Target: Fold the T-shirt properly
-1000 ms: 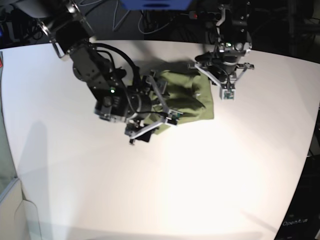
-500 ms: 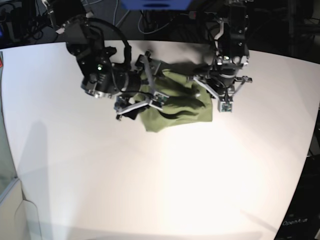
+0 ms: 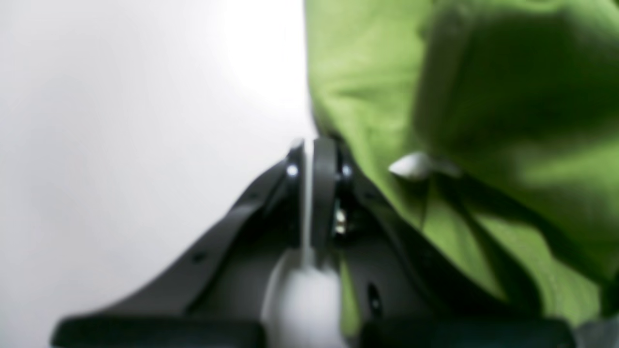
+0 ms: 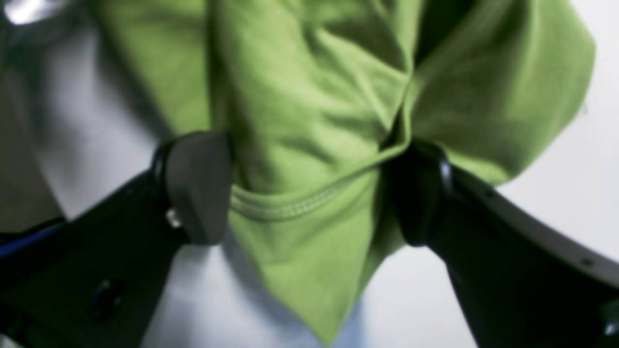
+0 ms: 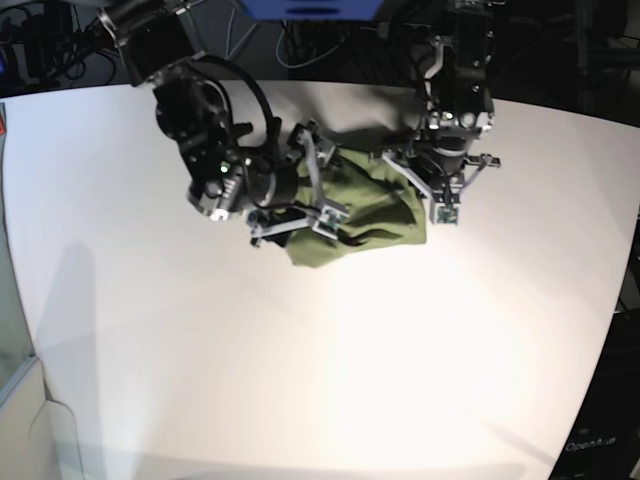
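The olive-green T-shirt (image 5: 372,215) lies bunched on the white table (image 5: 300,360), between my two arms. My right gripper (image 5: 318,198) is open at the shirt's left side. In the right wrist view its two pads stand wide apart (image 4: 309,191) with a stitched hem fold of the T-shirt (image 4: 314,121) filling the gap between them. My left gripper (image 5: 441,208) points down at the shirt's right edge. In the left wrist view its fingers are together (image 3: 308,154) above the bare table, with the T-shirt (image 3: 483,96) just beside them and no cloth visibly between them.
The white table stretches wide in front of the shirt and to both sides. Dark equipment and cables (image 5: 330,40) stand behind the far edge. A pale box corner (image 5: 25,410) sits at the front left.
My right arm lifted back from the shirt's front-left corner, then swung right onto its left side. The shirt is more bunched. My left gripper edged slightly toward the shirt.
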`<state>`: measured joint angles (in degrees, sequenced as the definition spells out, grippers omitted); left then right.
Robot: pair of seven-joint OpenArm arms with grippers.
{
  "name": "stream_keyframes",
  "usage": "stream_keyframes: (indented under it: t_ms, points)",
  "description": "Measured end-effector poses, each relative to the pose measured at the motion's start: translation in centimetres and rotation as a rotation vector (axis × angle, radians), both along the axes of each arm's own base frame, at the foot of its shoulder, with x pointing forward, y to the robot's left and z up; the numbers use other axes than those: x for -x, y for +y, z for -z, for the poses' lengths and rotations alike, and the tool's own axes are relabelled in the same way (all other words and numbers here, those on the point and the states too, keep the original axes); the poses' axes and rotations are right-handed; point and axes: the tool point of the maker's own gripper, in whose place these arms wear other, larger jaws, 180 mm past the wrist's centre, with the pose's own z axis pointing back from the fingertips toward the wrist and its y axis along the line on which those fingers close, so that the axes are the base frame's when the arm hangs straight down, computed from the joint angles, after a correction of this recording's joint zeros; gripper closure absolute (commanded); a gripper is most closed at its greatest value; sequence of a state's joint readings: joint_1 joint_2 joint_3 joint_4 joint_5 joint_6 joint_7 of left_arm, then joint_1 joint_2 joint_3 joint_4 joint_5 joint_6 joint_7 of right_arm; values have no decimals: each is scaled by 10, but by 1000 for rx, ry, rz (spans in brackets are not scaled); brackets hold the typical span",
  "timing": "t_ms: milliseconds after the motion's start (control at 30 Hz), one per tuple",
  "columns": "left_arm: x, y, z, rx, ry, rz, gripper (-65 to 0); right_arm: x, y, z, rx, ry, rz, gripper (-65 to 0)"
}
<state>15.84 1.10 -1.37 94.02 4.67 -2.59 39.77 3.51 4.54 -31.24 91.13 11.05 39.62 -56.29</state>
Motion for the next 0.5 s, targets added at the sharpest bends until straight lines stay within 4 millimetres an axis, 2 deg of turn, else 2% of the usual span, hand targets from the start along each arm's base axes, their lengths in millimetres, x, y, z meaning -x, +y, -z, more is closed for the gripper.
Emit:
stream_keyframes:
  t_ms: [133, 333, 500]
  points:
    - [8, -1, -2, 9, 7, 7, -22, -14, 10, 0, -7, 9, 4, -498]
    - [23, 0, -7, 7, 40, 10, -22, -11, 30, 10, -102, 41, 17, -498]
    - [25, 2, -7, 3, 43, 12, -22, -10, 27, 13, -124, 51, 23, -498]
